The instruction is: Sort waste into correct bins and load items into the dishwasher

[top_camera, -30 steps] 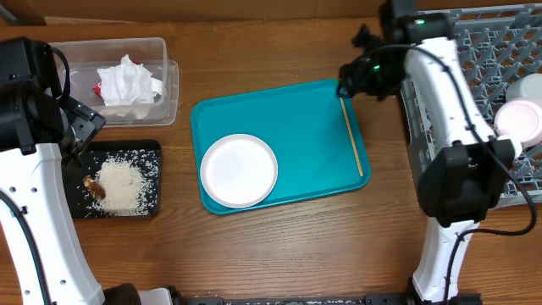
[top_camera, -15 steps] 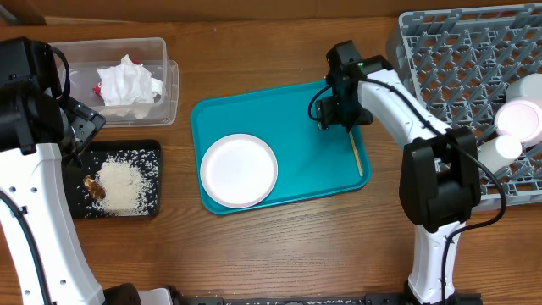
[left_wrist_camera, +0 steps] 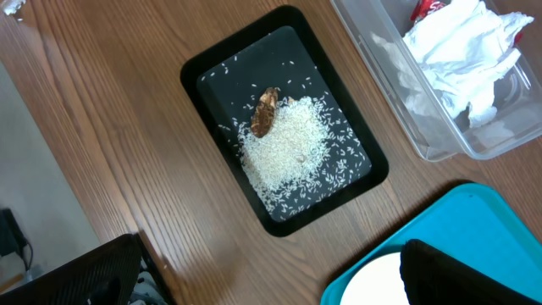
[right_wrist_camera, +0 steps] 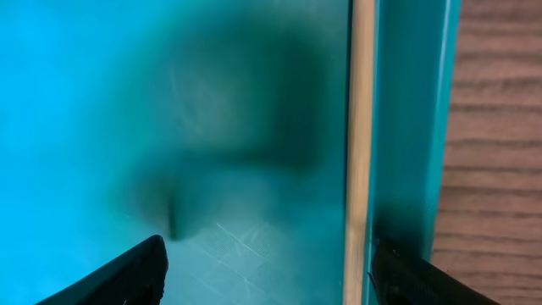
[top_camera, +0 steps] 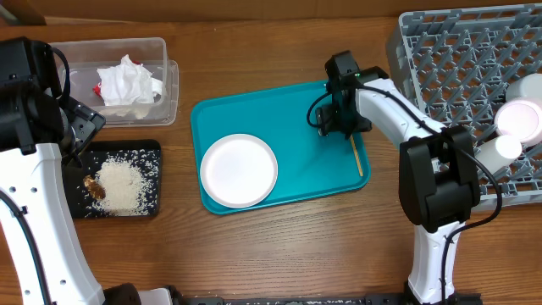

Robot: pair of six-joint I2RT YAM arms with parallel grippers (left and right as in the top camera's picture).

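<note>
Chopstick lies flat on teal tray, against its wall, between the right fingers, which stand apart. Long axis crosses their closing line. Left fingers, also apart, are well away.

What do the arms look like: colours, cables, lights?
Both match: white link shells on the left arm and right arm, black joint housings, black fingers. Thin black cables loop outside along each arm. A small green light glows near the right wrist. No other markings visible.
</note>
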